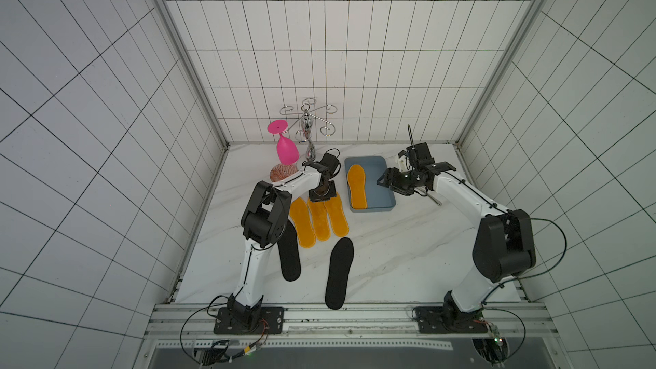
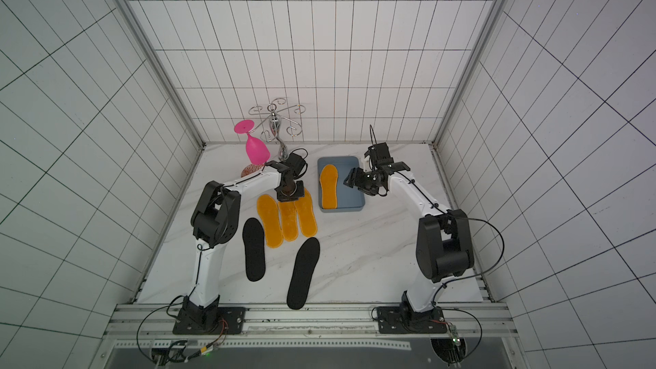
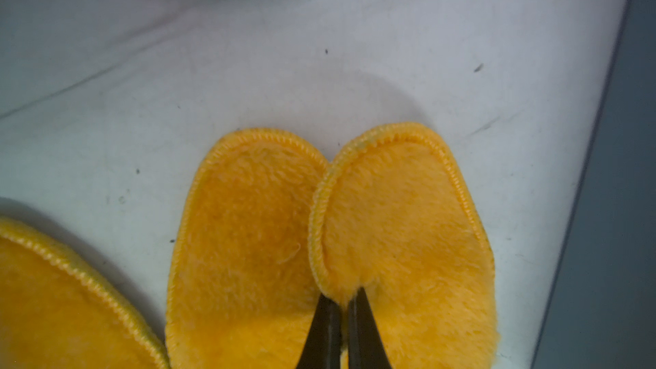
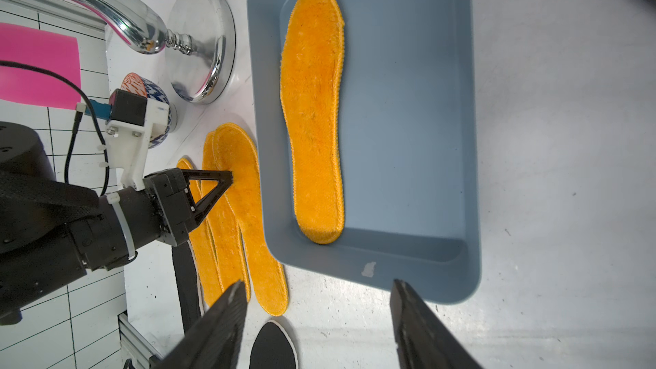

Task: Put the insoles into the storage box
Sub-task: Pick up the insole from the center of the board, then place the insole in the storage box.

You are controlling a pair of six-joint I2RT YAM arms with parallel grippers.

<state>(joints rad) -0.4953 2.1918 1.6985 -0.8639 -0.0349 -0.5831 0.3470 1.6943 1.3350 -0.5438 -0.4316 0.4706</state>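
Left tool [image 3: 341, 296], seen from its own wrist camera, is pinched almost to nothing on the inner rim of a fuzzy orange-yellow, foot-shaped fabric pad, the overlapping insole [image 3: 408, 236]. Its stitched edge lies over the middle insole [image 3: 245, 243] of the same make. A third orange insole [image 3: 53, 296] lies apart from these on the white marbled bench [image 3: 284, 65]. The blue-grey strip at the side is, I judge, a wall of the shallow plastic storage box [image 3: 635, 189], just beside the pinched pad.

From the right wrist, the right tool [image 4: 317, 282] hangs with its jaws wide and nothing between them, near the box's end wall. One boxed insole [image 4: 316, 118] lies flat inside, along the long wall facing the left arm; the other half of the floor is bare.

In both top views the box sits toward the bench's back edge, with the three orange pads beside it at mid-bench. A plain black insole [image 1: 289, 253] lies partly under the left arm, and a second black insole [image 1: 340, 271] reaches the front edge.

The step in hand looks like the lift. The bite is small and may catch mostly pile, so a slow, straight rise is wise, checking that the middle insole does not drag along. The pad will likely droop; its trailing end must clear the low wall before it is laid on the bare half and let go once flat.
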